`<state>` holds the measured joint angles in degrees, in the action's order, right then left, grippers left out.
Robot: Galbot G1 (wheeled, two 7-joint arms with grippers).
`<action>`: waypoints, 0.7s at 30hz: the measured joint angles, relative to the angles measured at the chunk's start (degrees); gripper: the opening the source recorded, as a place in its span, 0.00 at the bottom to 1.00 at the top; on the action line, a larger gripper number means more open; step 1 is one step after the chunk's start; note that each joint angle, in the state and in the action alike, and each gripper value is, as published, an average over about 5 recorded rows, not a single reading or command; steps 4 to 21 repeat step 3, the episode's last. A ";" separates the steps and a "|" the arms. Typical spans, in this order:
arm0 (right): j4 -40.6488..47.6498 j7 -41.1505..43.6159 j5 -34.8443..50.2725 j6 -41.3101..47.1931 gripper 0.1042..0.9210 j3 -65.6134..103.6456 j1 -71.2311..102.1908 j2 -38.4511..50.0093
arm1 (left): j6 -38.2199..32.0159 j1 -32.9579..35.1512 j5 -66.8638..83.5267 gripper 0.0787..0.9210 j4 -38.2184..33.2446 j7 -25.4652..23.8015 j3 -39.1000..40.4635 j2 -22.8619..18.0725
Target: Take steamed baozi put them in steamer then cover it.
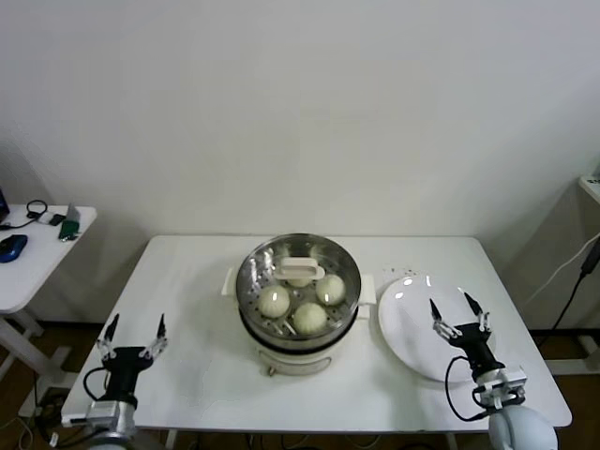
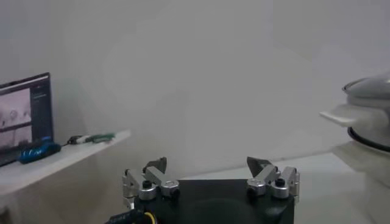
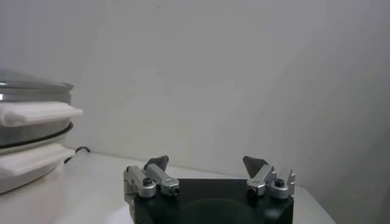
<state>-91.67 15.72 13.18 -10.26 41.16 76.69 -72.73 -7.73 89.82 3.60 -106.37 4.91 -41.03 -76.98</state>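
Note:
The steel steamer (image 1: 251, 302) stands on its white base at the middle of the table. Several cream-white baozi (image 1: 275, 302) lie inside it under the clear glass cover (image 1: 298, 281), whose cream bar handle (image 1: 299, 268) sits at its centre. The steamer's side (image 2: 370, 115) shows in the left wrist view, and its side (image 3: 27, 125) with white handles shows in the right wrist view. My left gripper (image 1: 134, 328) is open near the table's front left corner, holding nothing. My right gripper (image 1: 459, 310) is open above the white plate (image 1: 408, 328), also holding nothing.
The flat white plate lies right of the steamer with nothing on it. A small white side table (image 1: 23, 267) at the far left carries a blue mouse (image 1: 11, 247) and cables. A laptop screen (image 2: 24, 115) stands on it. A white wall runs behind the table.

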 measured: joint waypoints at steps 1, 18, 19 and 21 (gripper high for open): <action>-0.02 0.06 0.08 -0.03 0.88 0.00 0.01 -0.01 | -0.38 0.10 0.35 0.88 0.12 -0.12 -0.20 -0.11; -0.03 0.11 0.14 -0.06 0.88 0.00 0.01 -0.01 | -0.76 0.20 0.68 0.88 0.24 -0.21 -0.38 -0.20; -0.03 0.11 0.14 -0.06 0.88 0.00 0.01 -0.01 | -0.76 0.20 0.68 0.88 0.24 -0.21 -0.38 -0.20; -0.03 0.11 0.14 -0.06 0.88 0.00 0.01 -0.01 | -0.76 0.20 0.68 0.88 0.24 -0.21 -0.38 -0.20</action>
